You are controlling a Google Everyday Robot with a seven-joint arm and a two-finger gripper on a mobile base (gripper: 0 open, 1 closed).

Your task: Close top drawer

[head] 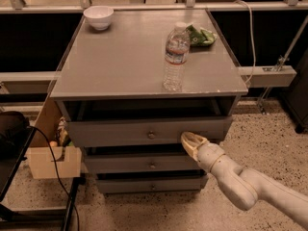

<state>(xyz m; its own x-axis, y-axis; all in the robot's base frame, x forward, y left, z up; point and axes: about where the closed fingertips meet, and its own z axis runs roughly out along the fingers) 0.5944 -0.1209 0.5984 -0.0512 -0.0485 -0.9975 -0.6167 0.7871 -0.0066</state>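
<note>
One top drawer [120, 131] stands partly open.
Gripper [188, 141], fingers clenched empty, touches its front panel just beside the knob [151, 134]; closing runs straight inward.

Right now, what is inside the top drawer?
Inside the top drawer, only a dark strip behind its front panel shows, with nothing visible in it. The cabinet top covers the rest, so contents are unknown. The gripper sits at the panel, right of the knob.
</note>
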